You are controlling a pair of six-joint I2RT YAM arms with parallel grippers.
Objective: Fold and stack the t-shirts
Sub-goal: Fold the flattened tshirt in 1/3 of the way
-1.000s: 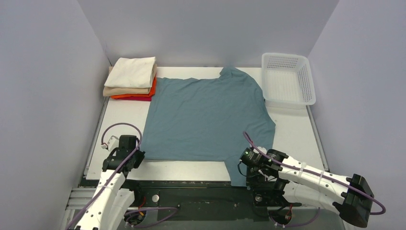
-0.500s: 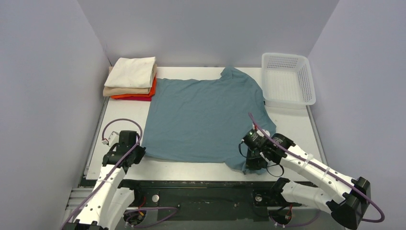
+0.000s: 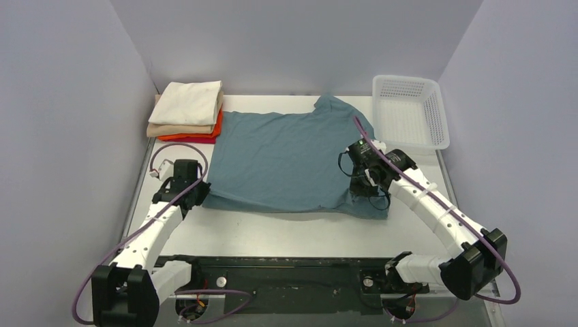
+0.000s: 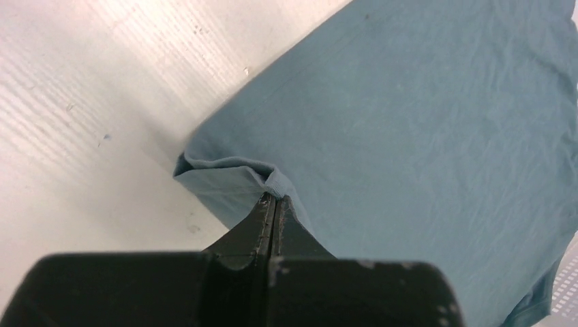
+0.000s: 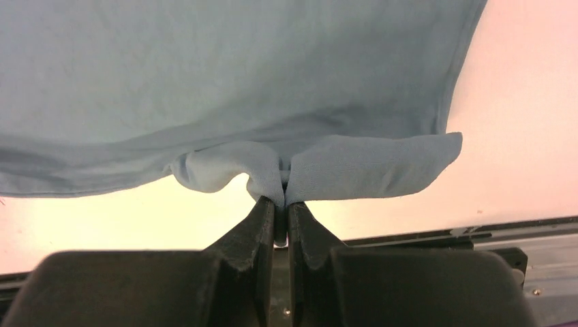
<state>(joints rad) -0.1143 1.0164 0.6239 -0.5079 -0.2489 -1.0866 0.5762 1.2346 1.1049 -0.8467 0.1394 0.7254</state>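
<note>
The large teal-blue t-shirt [image 3: 279, 160] lies spread across the middle of the white table, its near hem lifted and folded back. My left gripper [image 3: 193, 193] is shut on the shirt's near-left corner [image 4: 272, 182]. My right gripper [image 3: 363, 185] is shut on the near-right hem [image 5: 283, 184] and holds it over the shirt's right side. The shirt hangs in folds from the right fingers [image 5: 262, 218]. A folded stack [image 3: 187, 112] sits at the far left: cream on top, then tan, orange and red.
A white perforated plastic basket [image 3: 436, 122] stands at the far right corner, close to the right arm. Grey walls enclose the table on three sides. The black rail [image 3: 286, 269] with the arm bases runs along the near edge.
Both grippers have moved away from the near edge, carrying the shirt's near hem with them. The right gripper has travelled much farther, folding the near-right part back over the shirt.
</note>
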